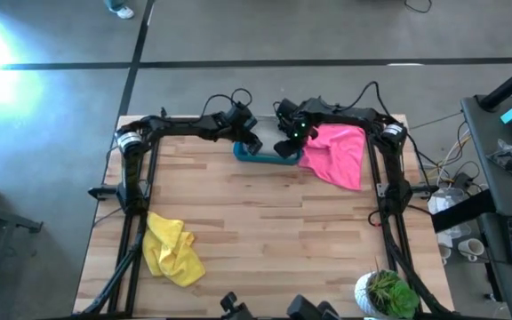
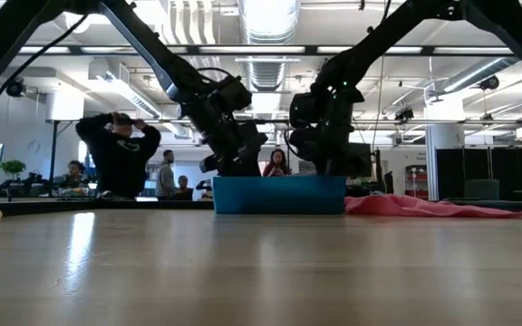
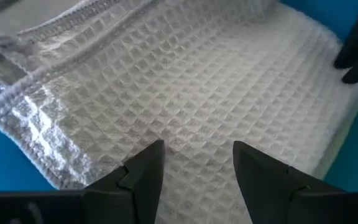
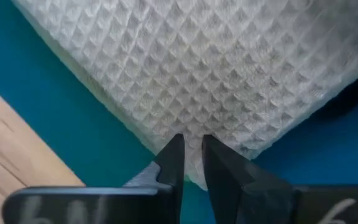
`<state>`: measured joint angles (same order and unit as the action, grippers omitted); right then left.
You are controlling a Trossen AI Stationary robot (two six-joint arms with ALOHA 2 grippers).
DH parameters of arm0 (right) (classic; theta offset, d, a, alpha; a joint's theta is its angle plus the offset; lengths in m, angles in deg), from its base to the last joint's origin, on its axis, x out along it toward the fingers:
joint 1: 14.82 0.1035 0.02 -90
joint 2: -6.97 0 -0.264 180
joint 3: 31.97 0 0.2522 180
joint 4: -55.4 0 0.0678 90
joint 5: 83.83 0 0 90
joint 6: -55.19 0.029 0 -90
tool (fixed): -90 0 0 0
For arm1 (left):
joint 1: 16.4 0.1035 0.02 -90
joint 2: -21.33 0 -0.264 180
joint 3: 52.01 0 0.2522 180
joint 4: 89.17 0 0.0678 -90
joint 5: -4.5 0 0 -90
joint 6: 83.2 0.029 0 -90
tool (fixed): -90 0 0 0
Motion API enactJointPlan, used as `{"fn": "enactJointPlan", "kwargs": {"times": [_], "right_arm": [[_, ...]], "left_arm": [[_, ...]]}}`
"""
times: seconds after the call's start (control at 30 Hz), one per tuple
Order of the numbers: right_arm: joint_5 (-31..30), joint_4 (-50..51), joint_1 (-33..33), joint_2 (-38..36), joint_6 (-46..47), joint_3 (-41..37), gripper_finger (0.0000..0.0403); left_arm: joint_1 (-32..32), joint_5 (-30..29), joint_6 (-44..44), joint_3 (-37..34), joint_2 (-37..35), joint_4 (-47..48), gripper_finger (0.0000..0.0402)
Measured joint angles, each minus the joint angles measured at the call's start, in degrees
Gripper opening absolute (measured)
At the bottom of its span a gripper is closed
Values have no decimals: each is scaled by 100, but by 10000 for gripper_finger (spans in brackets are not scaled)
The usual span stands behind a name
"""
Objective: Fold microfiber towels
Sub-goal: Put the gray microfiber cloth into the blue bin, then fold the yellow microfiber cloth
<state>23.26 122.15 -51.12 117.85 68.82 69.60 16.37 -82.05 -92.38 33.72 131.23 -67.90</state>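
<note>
The right gripper (image 4: 191, 155) pinches a corner of the light grey towel (image 4: 229, 68) inside the blue bin (image 1: 265, 156) — fingers nearly together. The left gripper (image 3: 197, 165) hovers open over the same towel. A pink towel (image 1: 338, 151) lies beside the bin; a yellow towel (image 1: 172, 249) sits well apart.

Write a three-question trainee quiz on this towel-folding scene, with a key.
1. True or false: the pink towel lies inside the blue bin.
2. Which towel is under both grippers in the bin: A yellow, B light grey, C pink?
3. Fill in: the yellow towel lies on the table's ____ side.

Key:
1. False; it lies on the table beside the bin.
2. B; the light grey towel lies under the left gripper and the right gripper.
3. Left.
</note>
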Motion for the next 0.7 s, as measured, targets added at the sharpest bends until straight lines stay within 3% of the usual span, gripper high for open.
{"fn": "enactJointPlan", "kwargs": {"times": [0.33, 0.47, 0.7], "right_arm": [[-14, 114, -10, -260, -81, 82, 47], [-37, 138, -22, -589, -83, 129, 47], [-34, 291, 124, -1138, -146, 104, 47]], "left_arm": [[0, 32, 56, 48, -56, 120, 176], [0, 27, 82, 66, -589, 233, 176], [-52, -137, 56, -107, -1800, 1491, 176]]}}
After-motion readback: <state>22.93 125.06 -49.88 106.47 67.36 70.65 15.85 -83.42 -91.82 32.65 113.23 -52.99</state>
